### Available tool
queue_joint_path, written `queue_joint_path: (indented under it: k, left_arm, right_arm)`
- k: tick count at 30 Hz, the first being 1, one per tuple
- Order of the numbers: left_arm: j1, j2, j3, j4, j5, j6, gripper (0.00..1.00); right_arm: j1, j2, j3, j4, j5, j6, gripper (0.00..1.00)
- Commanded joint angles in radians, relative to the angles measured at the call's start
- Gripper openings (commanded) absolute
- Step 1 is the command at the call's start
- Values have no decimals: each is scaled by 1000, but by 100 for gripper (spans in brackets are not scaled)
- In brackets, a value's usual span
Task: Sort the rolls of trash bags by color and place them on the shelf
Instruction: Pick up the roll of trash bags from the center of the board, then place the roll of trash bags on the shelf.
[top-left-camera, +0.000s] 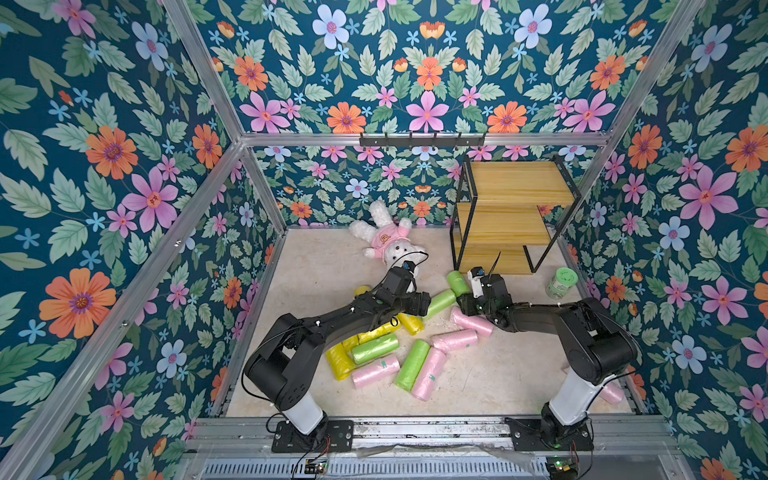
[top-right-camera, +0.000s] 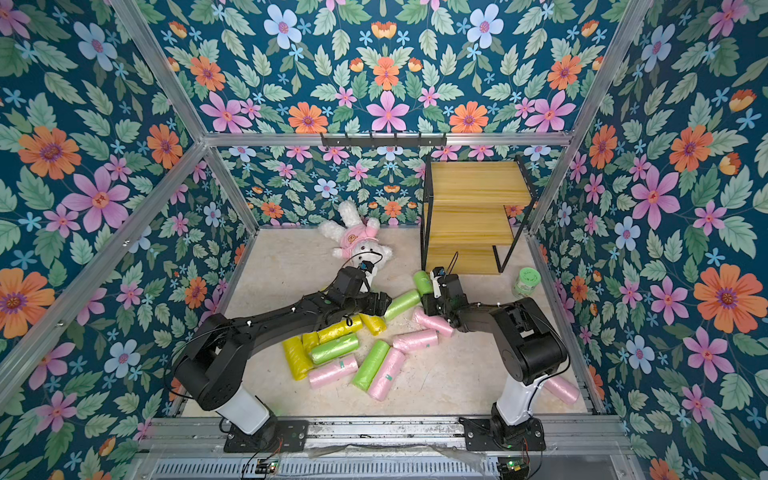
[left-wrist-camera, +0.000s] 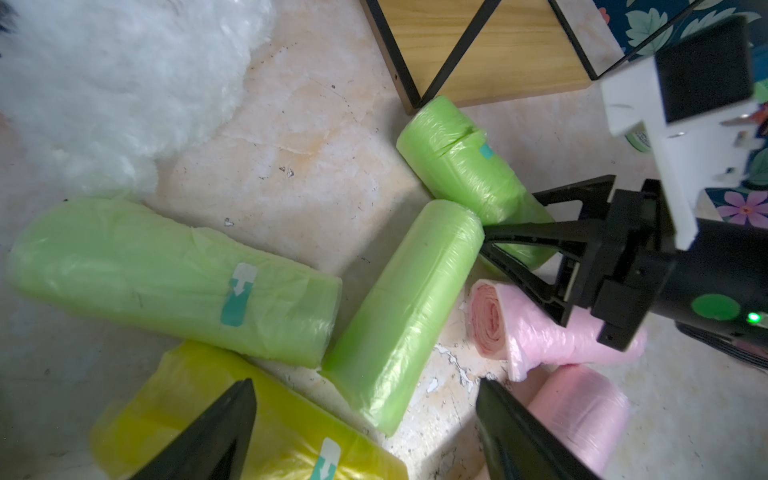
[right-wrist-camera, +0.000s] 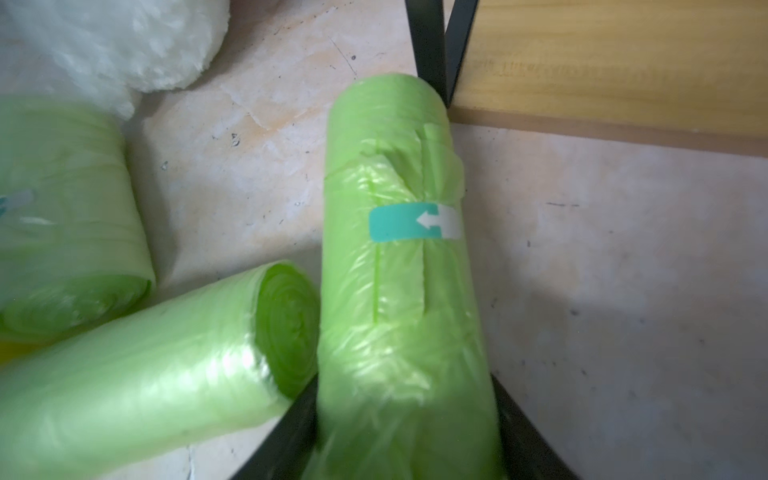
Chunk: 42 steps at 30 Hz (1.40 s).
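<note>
The right gripper (right-wrist-camera: 401, 378) had its two black fingers pressed on a green roll (right-wrist-camera: 395, 249), one finger on each side. That roll lay flat on the pale floor (top-left-camera: 498, 374). Its far end sat just beside the front corner leg of the shelf (top-left-camera: 511, 220), next to the lowest wooden board. A second green roll (right-wrist-camera: 145, 374) lay at a slant, and its round end touched the side of the gripped roll.

The left gripper (left-wrist-camera: 365, 380) had its fingers spread wide apart and held nothing. It hung over a yellow roll (left-wrist-camera: 249, 428). A third green roll (left-wrist-camera: 166, 274) lay close by, touching the yellow one. A pink roll (left-wrist-camera: 540, 332) lay near the right gripper, with its swirly end showing.

In both top views, more rolls lay on the floor between the two arms. Yellow, green and pink ones were all mixed up there. A lone pink roll (top-left-camera: 611, 392) lay far from the others, beside the bottom of the right arm.

A white toy bunny (top-left-camera: 390, 241) in a pink top lay near the back wall. A small green jar (top-left-camera: 559, 282) stood beside the shelf, near the side wall.
</note>
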<state>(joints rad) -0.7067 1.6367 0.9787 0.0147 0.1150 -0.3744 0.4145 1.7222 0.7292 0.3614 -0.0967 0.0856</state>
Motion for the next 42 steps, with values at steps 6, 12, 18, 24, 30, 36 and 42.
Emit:
queue_joint_path:
  k: [6,12,18,24,30,36,42]
  left_arm:
    - [5,-50,-23,49,-74,-2,88]
    - [14,-124,-41,54,-145,0,89]
    - [39,-246,-54,39,-255,14,89]
    - [38,-358,-23,40,-285,37,88]
    - [33,-374,58,63,-202,50,87]
    - [30,-353,107,70,-173,45,87]
    - [28,-347,115,73,-156,41,87]
  right_arm:
    - [1,-204,-80,97,-65,-44,41]
    - [5,-347,-93,78,-157,-39,37]
    - [55,-497,2,-65,-204,-9,36]
    - [57,-597,262,-309,-63,61,37]
    - [-33,-491,601,-514,25,117,37]
    - [-158,-322,845,-570,-49,222,38]
    - [-184,-124,1105,-700,-90,281,39]
